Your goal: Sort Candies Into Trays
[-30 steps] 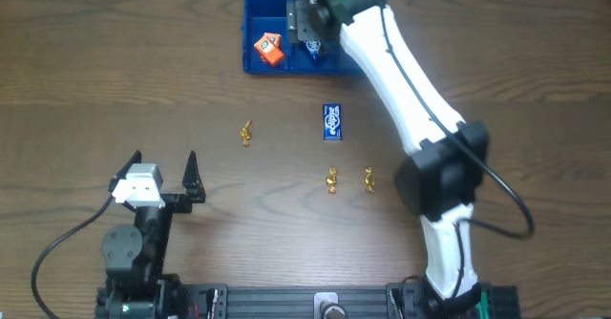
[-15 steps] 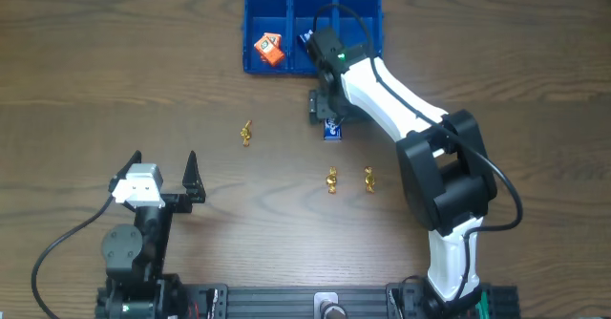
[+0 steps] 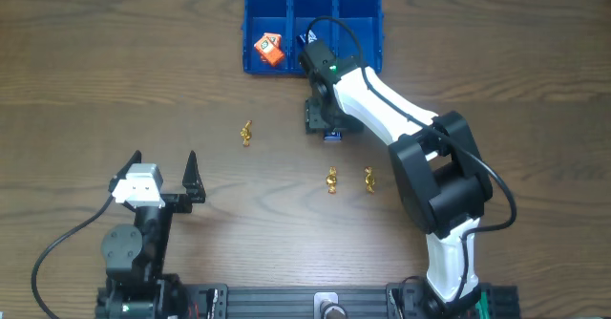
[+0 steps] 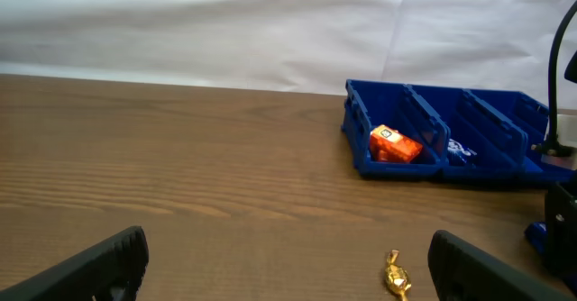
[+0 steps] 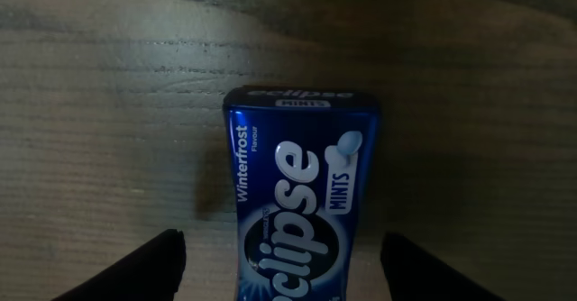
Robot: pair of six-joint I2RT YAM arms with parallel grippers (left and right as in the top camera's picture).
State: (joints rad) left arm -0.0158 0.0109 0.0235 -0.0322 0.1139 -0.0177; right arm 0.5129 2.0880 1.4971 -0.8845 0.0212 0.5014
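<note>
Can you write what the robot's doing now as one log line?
right gripper: open around mint pack on table | left gripper: open, near its base | tray: orange candy in end bin | gold candies: three loose

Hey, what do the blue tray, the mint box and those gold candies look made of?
Tray: likely moulded plastic, uniform glossy blue, thin walls. Mint box: printed card or tin, glossy with crisp edges; cannot tell which. Gold candies: crinkled metallic foil wrappers, twisted ends.
</note>
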